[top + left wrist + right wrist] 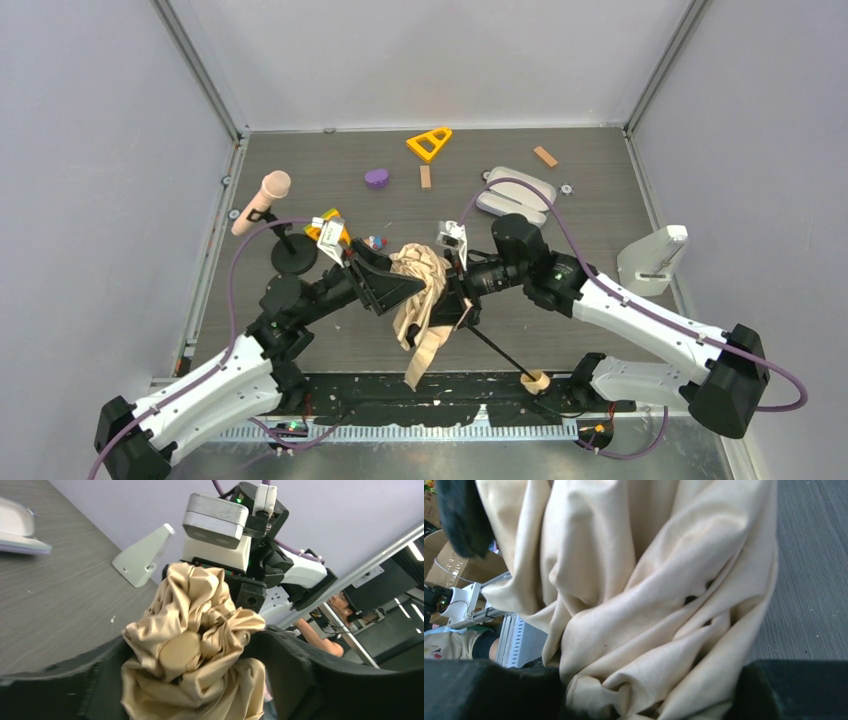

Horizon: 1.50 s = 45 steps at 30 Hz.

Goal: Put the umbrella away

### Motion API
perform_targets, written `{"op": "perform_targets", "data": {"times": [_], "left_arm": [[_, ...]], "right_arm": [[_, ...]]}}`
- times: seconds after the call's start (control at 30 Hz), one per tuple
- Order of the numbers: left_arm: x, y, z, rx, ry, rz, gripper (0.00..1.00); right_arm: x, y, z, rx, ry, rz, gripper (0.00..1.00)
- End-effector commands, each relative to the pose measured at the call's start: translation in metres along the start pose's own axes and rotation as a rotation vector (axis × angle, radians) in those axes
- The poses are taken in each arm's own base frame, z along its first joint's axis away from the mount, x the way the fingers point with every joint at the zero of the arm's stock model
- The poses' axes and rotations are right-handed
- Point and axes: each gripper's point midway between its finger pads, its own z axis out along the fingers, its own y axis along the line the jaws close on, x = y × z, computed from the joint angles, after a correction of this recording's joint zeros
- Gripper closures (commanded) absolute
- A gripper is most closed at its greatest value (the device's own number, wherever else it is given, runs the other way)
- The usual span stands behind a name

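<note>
The umbrella [421, 290] hangs folded between my two arms at the table's middle, its beige canopy bunched up. Its thin black shaft runs down to the right to the tan handle [536, 380] near the front edge. My left gripper [405, 285] is closing on the bunched top of the canopy [192, 655], fabric filling the gap between its fingers. My right gripper [450, 290] is shut on the canopy's folds from the other side [649, 630]. The fabric tail hangs below both grippers.
A pink-headed microphone [262, 200] on a black stand is at the left. A lavender-grey case [515, 193] lies at the back right. A yellow triangle [429, 143], a purple piece [376, 177] and wooden blocks [545, 156] lie at the back. A white holder [652, 260] stands at the right.
</note>
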Motion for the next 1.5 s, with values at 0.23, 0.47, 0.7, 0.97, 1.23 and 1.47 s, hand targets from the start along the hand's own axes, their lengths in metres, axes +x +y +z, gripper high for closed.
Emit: {"op": "perform_targets", "data": {"times": [0.23,0.47,0.7,0.97,1.23,1.47], "left_arm": [[0.015,-0.023,0.005,0.16,0.083,-0.016,1.0],[-0.008,-0.011,-0.003,0.093,-0.126,-0.032,1.0],[-0.031,-0.007,-0.016,0.074,-0.294,-0.095,1.0],[-0.04,-0.004,-0.031,0.067,-0.377,-0.147,1.0],[-0.046,0.004,-0.04,0.024,-0.44,-0.167,1.0],[-0.056,-0.005,-0.043,0.034,-0.466,-0.147,1.0]], "right_arm": [[-0.048,-0.012,0.011,0.102,-0.08,-0.109,0.9],[-0.06,-0.032,0.024,0.333,-0.188,-0.215,0.58],[-0.05,-0.066,0.048,0.506,-0.265,-0.329,0.35],[-0.039,-0.121,0.079,0.703,-0.216,-0.445,0.27],[-0.028,-0.16,0.111,0.825,-0.167,-0.437,0.16],[0.009,-0.188,0.125,0.922,-0.02,-0.433,0.04]]}}
